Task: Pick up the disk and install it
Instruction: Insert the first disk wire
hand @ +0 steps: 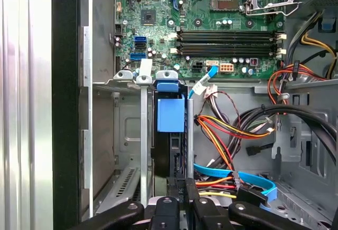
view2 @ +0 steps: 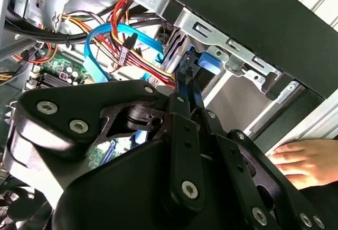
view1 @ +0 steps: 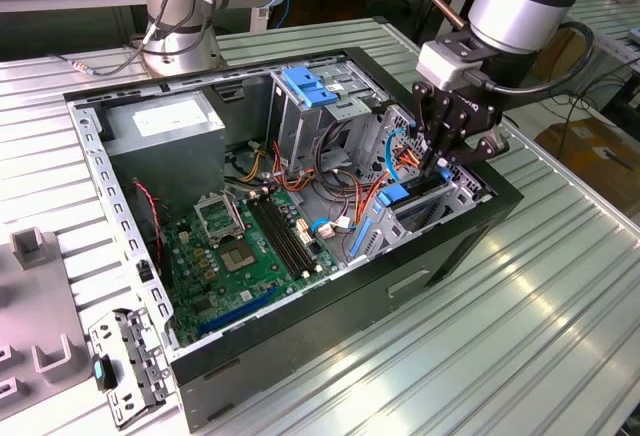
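Note:
The disk [hand: 170,115] stands edge-on in a slot of the drive cage inside the open computer case [view1: 430,256]. Its blue bracket [view1: 398,196] faces the motherboard. My gripper [view1: 437,164] hangs over the cage at the exterior view's right. Its black fingers are nearly shut, with the tips [view2: 185,79] right at the disk's blue bracket end [view2: 207,61]. In the first wrist view the gripper [hand: 185,185] sits just past the disk's dark body, in line with the slot. The disk is most likely held between the fingers.
Red, yellow and blue cables [hand: 232,130] crowd the space beside the cage. The motherboard [view1: 240,246] lies on the case floor, with a grey power supply [view1: 165,121] behind it. A person's hand [view2: 301,159] rests outside the case. A loose metal panel [view1: 125,366] lies on the table.

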{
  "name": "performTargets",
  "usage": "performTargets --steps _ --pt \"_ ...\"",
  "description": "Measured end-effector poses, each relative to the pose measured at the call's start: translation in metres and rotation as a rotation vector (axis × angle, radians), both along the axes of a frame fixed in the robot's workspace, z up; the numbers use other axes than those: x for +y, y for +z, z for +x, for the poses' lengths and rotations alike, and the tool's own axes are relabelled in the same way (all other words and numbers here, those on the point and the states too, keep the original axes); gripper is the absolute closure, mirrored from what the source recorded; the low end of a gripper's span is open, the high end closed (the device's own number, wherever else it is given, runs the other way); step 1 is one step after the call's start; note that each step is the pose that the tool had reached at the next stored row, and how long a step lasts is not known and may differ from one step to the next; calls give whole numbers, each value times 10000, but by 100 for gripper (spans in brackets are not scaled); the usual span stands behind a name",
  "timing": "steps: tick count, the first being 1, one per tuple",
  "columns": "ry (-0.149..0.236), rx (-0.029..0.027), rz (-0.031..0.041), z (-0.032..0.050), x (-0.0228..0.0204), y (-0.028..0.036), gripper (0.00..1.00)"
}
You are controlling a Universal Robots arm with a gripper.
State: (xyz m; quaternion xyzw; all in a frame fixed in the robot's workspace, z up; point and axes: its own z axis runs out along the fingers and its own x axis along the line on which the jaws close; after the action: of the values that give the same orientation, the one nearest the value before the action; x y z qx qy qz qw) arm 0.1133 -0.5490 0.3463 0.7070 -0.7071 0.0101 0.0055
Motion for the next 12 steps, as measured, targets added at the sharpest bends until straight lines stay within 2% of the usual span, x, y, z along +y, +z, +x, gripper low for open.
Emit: performTargets --steps 12 --pt "-68 2 -2 0 -2 -56 83"
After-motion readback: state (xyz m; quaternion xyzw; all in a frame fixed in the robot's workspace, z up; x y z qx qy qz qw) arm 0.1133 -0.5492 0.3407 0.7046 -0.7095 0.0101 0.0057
